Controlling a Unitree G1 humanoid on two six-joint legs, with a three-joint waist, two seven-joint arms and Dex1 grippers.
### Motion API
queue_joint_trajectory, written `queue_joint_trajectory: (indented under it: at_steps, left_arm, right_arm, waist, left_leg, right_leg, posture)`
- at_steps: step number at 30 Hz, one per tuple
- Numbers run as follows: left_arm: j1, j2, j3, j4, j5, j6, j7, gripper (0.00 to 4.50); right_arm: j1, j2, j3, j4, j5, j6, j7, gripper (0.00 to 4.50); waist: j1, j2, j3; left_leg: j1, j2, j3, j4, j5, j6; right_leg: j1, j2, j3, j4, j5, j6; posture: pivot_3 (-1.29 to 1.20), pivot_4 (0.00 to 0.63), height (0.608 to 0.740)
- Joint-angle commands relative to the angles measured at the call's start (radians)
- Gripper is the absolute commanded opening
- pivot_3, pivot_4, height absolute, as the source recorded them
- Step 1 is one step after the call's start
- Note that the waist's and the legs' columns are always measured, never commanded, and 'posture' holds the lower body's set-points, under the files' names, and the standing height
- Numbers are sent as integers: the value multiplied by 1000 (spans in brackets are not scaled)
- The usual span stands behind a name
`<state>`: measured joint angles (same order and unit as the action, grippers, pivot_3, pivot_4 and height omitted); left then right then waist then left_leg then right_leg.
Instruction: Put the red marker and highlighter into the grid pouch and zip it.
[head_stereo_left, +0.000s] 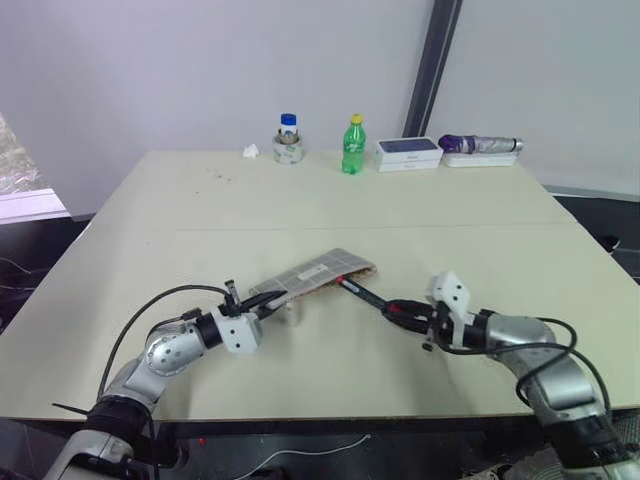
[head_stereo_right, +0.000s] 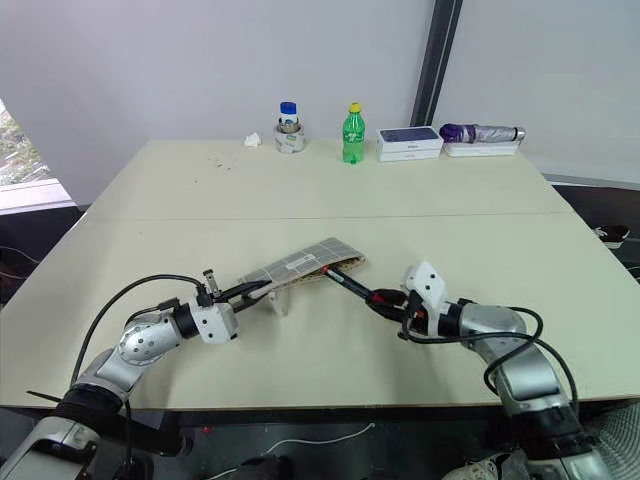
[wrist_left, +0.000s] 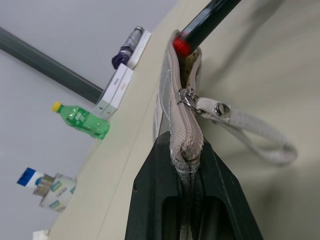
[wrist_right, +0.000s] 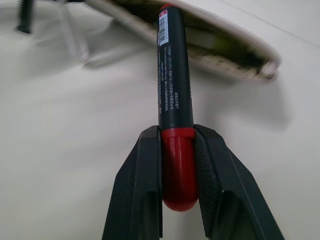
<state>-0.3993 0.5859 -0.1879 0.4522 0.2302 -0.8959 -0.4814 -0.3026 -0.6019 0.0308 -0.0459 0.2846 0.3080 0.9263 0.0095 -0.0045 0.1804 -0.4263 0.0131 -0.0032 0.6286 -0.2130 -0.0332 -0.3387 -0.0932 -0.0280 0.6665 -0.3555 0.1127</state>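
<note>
From the head views, the grid pouch (head_stereo_left: 318, 272) is lifted off the desk (head_stereo_left: 330, 200) at its left end, where the left gripper (head_stereo_left: 268, 303) has its fingers clamped together on the pouch's corner. The left wrist view adds what the head views hide: the fingers (wrist_left: 165, 200) pinch the zipper edge, the metal pull and a fabric loop strap (wrist_left: 255, 137) hang beside it, and the pouch mouth gapes at the far end. The right gripper (head_stereo_left: 397, 309) holds the red marker (head_stereo_left: 365, 295), fingers (wrist_right: 145, 185) pressed on its red cap. The right wrist view shows the marker's tip at the open pouch mouth, with something pale yellow inside the pouch. A green bottle (head_stereo_left: 353, 146) stands at the desk's far edge.
</note>
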Motion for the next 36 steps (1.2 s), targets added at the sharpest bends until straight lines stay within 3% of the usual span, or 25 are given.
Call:
queue_joint_trajectory:
  at_steps: [1,5,12,22,27,28,34,36]
  left_arm:
    - [-1,16,7,-30,-10,-15,-2,0]
    - [1,29,-1,-53,24,-27,-1,0]
    - [-13,45,-27,-88,42,-34,-28,0]
    - [-36,31,-53,-149,-45,0,-93,0]
    - [-27,25,-48,-194,-68,34,-121,0]
    - [-20,28,-46,-191,-66,30,-123,0]
    - [-6,16,-31,-171,-91,44,-120,0]
    - [1,2,-20,-182,-136,76,-124,0]
  right_arm:
    - [-38,8,9,-11,-16,-44,0,334]
    - [-99,17,45,-11,-41,-53,4,334]
    - [-228,-62,244,54,-336,-239,27,334]
    - [-338,58,363,102,-478,-595,-27,334]
    - [-341,58,335,151,-495,-659,-57,334]
    - [-335,50,321,151,-453,-647,-27,1391]
    - [-326,-22,241,159,-358,-744,11,4362]
    - [-325,-29,179,126,-253,-704,24,4362]
  waist:
    - [3,0,0]
    - [0,0,0]
    - [0,0,0]
    - [1,0,0]
    - [1,0,0]
    - [0,0,0]
    - [2,0,0]
    - [2,0,0]
  left_leg:
    - [0,0,0,0,0,0]
    - [0,0,0,1,0,0]
    - [0,0,0,0,0,0]
    - [-1,0,1,1,0,0]
    - [-1,0,1,1,1,-1]
    - [-1,0,1,1,1,-1]
    - [-1,0,1,1,1,-1]
    - [-1,0,1,1,0,0]
  right_leg:
    - [0,0,0,0,0,0]
    - [0,0,0,0,0,0]
    - [-1,0,0,0,0,0]
    - [-1,0,0,0,0,0]
    - [-1,0,0,0,0,0]
    - [-1,0,0,0,0,0]
    - [0,0,0,0,0,0]
    - [0,0,0,0,0,0]
  posture:
    - [0,150,740]
    - [0,150,740]
    - [0,150,740]
    - [0,150,740]
    - [0,150,740]
    - [0,150,740]
    - [0,150,740]
    - [0,150,740]
